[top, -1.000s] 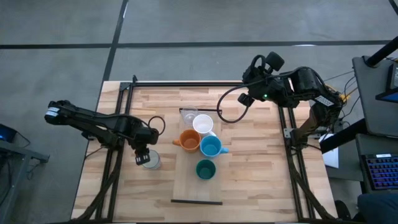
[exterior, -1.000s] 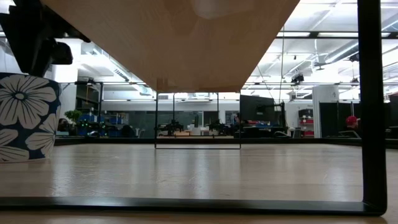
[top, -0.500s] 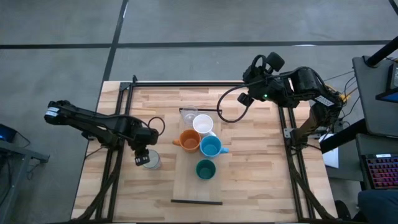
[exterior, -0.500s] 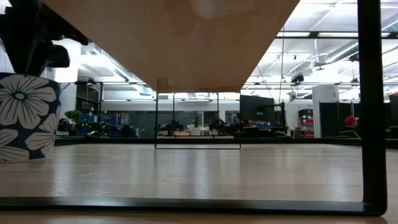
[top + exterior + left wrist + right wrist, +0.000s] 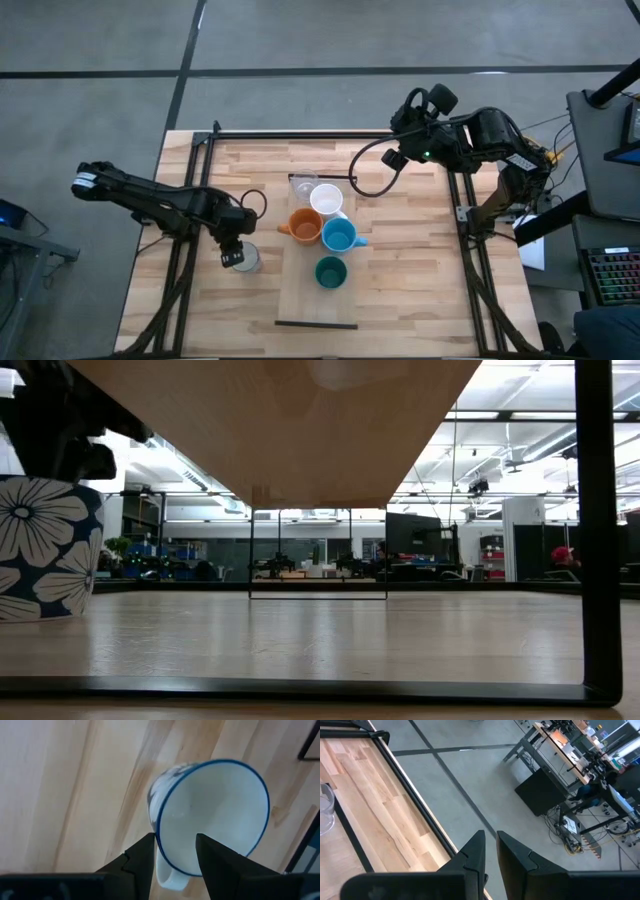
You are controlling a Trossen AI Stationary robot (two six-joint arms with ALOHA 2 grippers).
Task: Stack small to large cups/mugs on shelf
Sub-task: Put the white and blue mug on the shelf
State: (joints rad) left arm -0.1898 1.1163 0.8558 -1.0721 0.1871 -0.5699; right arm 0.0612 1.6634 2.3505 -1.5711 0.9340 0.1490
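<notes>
- Pale grey-white mug [image 5: 243, 258] stands on the tabletop [image 5: 400, 290], off to the left of the shelf [image 5: 305, 300] and not on it.
- From the low camera, this mug [image 5: 45, 548] shows big white flowers on dark blue.
- Left gripper [image 5: 232, 256] is right over the mug, at its rim.
- In the left wrist view, the rim of the mug [image 5: 215, 815] sits between the two dark fingers [image 5: 142, 857]. The fingers are open and still above the mug, so the left gripper [image 5: 172, 851] is not pinching the mug's wall.
- On the shelf stand the clear glass [image 5: 303, 187], the white mug [image 5: 326, 199], the orange mug [image 5: 304, 224], the light blue mug [image 5: 339, 235] and the dark green cup [image 5: 330, 271].
- These five are close together in a bunch. The dark green cup stands a little apart from the rest.
- Right gripper [image 5: 393, 158] waits near the far right corner of the table, well away from the mugs.
- Its fingers [image 5: 475, 851] stand close together with a thin gap, and nothing is in them.
</notes>
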